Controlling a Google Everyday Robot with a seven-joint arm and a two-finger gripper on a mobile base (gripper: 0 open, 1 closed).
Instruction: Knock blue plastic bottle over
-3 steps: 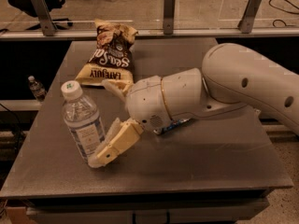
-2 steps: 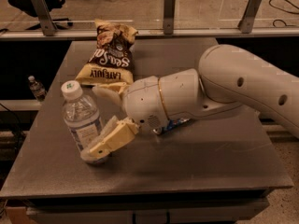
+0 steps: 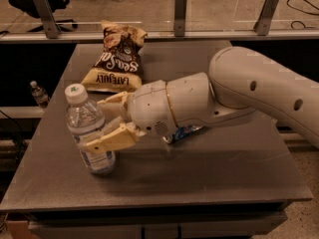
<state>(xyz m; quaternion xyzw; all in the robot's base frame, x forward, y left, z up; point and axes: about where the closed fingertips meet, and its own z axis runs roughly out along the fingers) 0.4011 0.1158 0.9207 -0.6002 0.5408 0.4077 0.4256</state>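
The blue plastic bottle (image 3: pixel 88 128) stands upright near the table's front left, clear and ribbed with a white cap and a blue-and-white label. My gripper (image 3: pixel 95 125) reaches in from the right with its fingers closing. The near finger (image 3: pixel 110 138) lies across the front of the bottle's lower half and touches it. The far finger (image 3: pixel 115 102) sits just right of the bottle's shoulder. The bottle's right side is partly hidden by the fingers.
A brown chip bag (image 3: pixel 117 59) lies at the table's back left. A crushed blue can (image 3: pixel 182 132) pokes out under my arm. A tiny bottle (image 3: pixel 39 94) stands on the floor off the left edge. The grey table (image 3: pixel 209 173) ends close in front of the bottle.
My gripper has moved left, and its near finger now crosses in front of the bottle's lower half. The bottle still stands in about the same spot.
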